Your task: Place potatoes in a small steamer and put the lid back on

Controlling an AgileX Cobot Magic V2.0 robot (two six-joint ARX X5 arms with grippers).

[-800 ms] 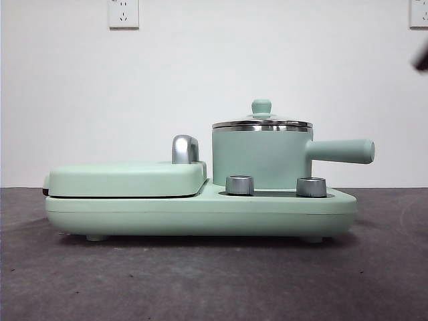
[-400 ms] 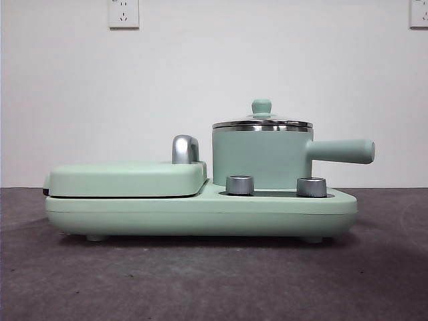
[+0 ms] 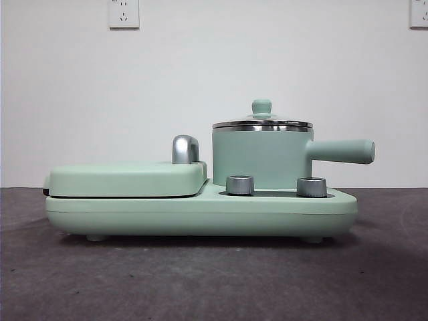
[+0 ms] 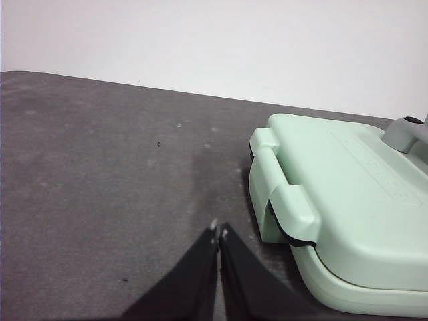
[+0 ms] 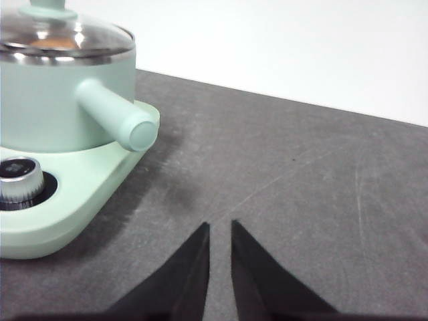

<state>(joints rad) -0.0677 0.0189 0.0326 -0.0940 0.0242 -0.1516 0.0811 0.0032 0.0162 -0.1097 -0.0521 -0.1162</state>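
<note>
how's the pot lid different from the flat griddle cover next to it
The lid is round and clear with a steel rim and a small mint knob; the griddle cover is flat, opaque mint, with a chrome handle. The lid sits higher, atop the steamer. Both are closed on one mint base.

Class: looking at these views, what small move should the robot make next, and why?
Probably none: keep both arms back. The lid sits on the steamer, orange shows through the glass, and the left hand and right hand are empty.
</note>
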